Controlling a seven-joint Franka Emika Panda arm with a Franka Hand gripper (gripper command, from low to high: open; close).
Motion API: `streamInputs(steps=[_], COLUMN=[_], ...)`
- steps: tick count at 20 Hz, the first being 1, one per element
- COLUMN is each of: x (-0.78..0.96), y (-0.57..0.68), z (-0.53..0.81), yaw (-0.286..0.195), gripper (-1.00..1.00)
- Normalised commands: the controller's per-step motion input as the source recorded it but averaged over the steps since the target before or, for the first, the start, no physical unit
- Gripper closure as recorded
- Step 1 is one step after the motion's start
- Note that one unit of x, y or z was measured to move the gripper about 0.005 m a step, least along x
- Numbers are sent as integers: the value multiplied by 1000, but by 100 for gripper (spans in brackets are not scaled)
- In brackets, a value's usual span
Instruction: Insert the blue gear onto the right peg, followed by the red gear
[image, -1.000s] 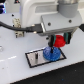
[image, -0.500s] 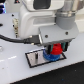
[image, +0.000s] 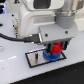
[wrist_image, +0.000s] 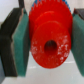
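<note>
My gripper (image: 56, 48) is shut on the red gear (image: 56, 47) and holds it just above the blue gear (image: 50, 56). The blue gear lies flat at the exterior view's right end of the black-framed white plate (image: 36, 58). In the wrist view the red gear (wrist_image: 49, 37) fills the middle, clamped between the two dark green finger pads (wrist_image: 20, 42), its centre hole facing the camera. A thin rim of blue shows behind its upper edge (wrist_image: 64, 2). The right peg is hidden under the gears. One thin dark pin (image: 37, 57) stands on the plate's left part.
The white arm body (image: 37, 20) fills the upper part of the exterior view. A black cable (image: 17, 37) runs in from the exterior view's left. The plate rests on a white table (image: 20, 72).
The gripper with the red gear has come down from above and behind the plate to just over the blue gear. The blue gear and plate have not moved.
</note>
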Motion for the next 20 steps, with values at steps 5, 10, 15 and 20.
streamInputs(steps=[5, 10, 15, 20], x=[101, 194, 202, 188], y=[-26, -76, -87, -142], z=[39, -74, -117, -51], yaw=[0, 0, 0, 0], gripper=[100, 100, 100, 100])
